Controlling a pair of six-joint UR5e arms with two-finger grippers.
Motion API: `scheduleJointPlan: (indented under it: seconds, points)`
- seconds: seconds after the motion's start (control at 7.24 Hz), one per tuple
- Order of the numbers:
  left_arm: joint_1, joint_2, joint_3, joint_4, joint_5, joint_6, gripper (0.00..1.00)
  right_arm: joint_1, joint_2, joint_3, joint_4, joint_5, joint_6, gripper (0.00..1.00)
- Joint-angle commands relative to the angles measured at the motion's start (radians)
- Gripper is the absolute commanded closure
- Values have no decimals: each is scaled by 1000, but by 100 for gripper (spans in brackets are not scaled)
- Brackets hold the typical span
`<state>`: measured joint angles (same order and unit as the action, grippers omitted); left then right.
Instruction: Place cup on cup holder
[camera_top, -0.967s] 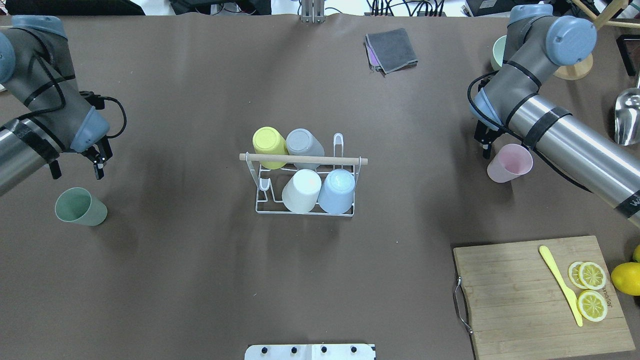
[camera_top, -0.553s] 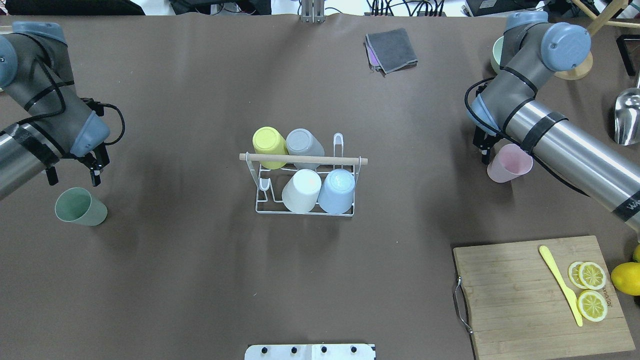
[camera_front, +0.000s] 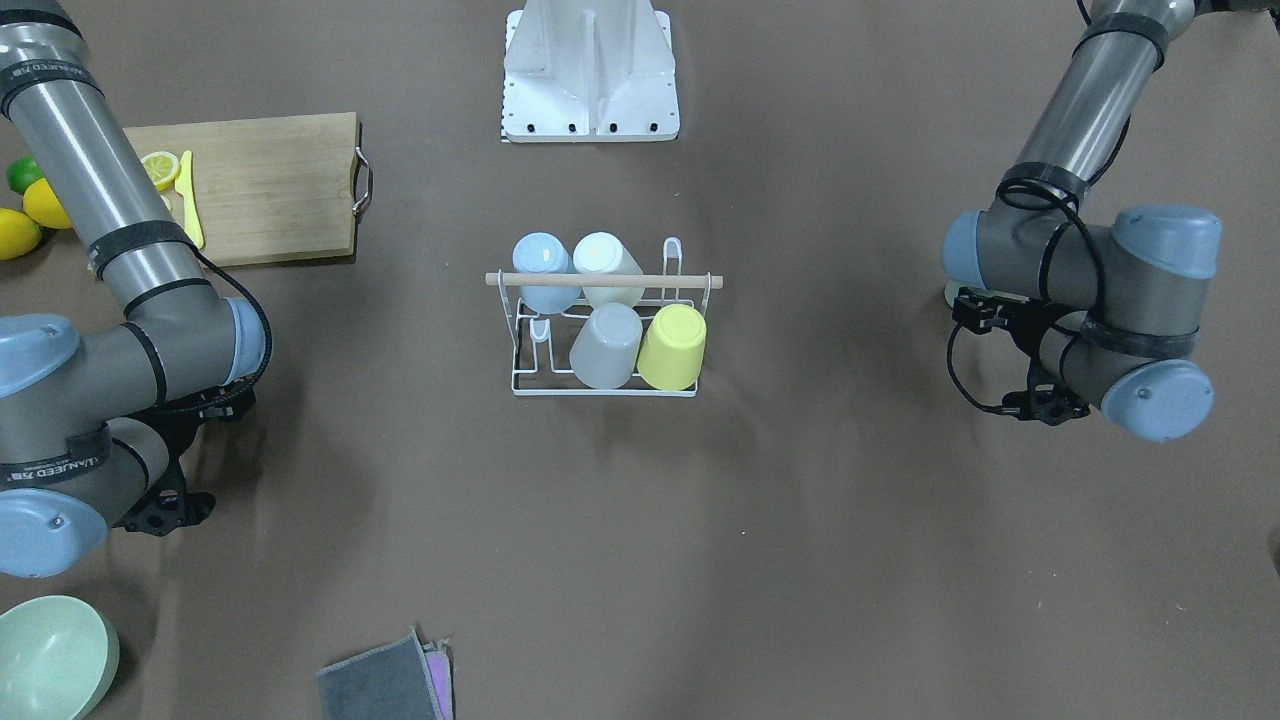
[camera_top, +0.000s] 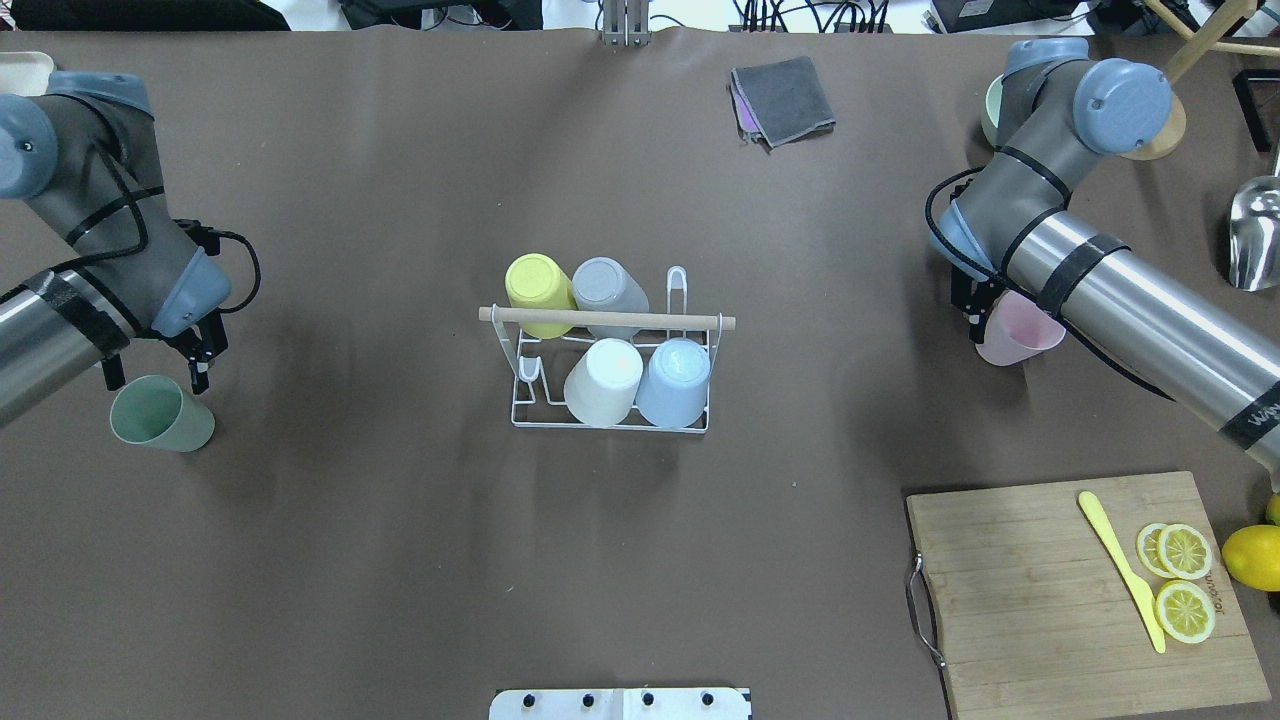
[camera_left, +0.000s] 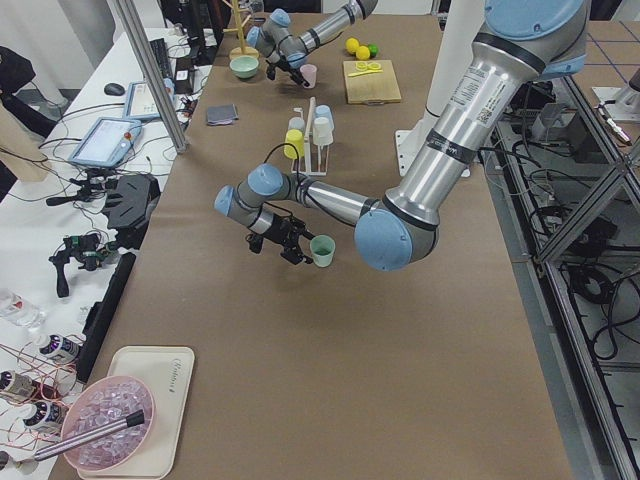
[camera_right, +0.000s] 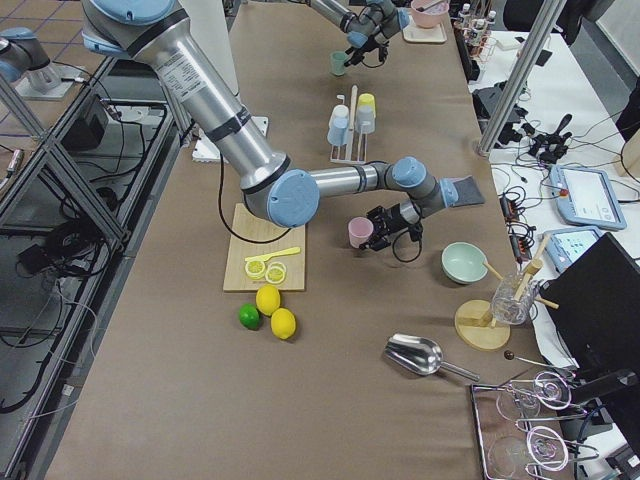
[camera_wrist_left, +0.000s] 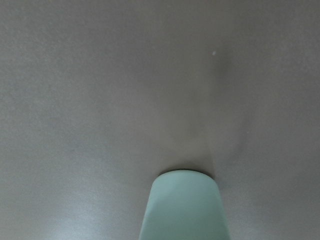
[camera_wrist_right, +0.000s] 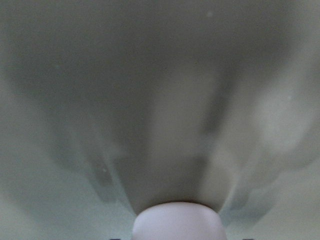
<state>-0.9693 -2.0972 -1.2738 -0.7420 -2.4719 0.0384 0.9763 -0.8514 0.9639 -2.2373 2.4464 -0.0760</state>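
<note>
The white wire cup holder (camera_top: 518, 405) with its wooden rod (camera_top: 605, 319) stands mid-table and also shows in the front-facing view (camera_front: 520, 385). Yellow (camera_top: 537, 285), grey (camera_top: 605, 288), white (camera_top: 603, 382) and blue (camera_top: 672, 382) cups sit upside down on its pegs. A green cup (camera_top: 160, 413) stands upright at the left. My left gripper (camera_top: 155, 378) is open, its fingers straddling the cup's far rim. A pink cup (camera_top: 1015, 338) stands at the right. My right gripper (camera_top: 1000, 318) is open around it, with one finger hidden under the forearm. Each wrist view shows its cup low and centred: green (camera_wrist_left: 182, 207), pink (camera_wrist_right: 177, 222).
A wooden cutting board (camera_top: 1040, 590) with lemon slices and a yellow knife lies at the near right, a lemon (camera_top: 1250, 555) beside it. A folded grey cloth (camera_top: 785, 100) lies at the far middle. A metal scoop (camera_top: 1255, 230) and a green bowl (camera_front: 50, 655) sit at the right end.
My left gripper has moved nearer and down to the green cup's rim. My right gripper has moved in over the pink cup. The cups and holder have not moved.
</note>
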Motion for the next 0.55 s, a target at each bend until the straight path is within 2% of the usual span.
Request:
scheduleJointPlan:
  seconds: [0.0,0.14,0.28,0.41]
  points:
    - [6,9,7,0,-1,-2,3,4,2,7,-1,8,-4,59]
    - [24,15,8,1,-5,-2,3,31,6,12,2,14,-43,62]
    - [35,22,7,0,-12,-3,4,69,2,60,11,29,-100,62]
    - [47,23,10,1,-13,-11,20,91,-4,135,25,99,-137,62]
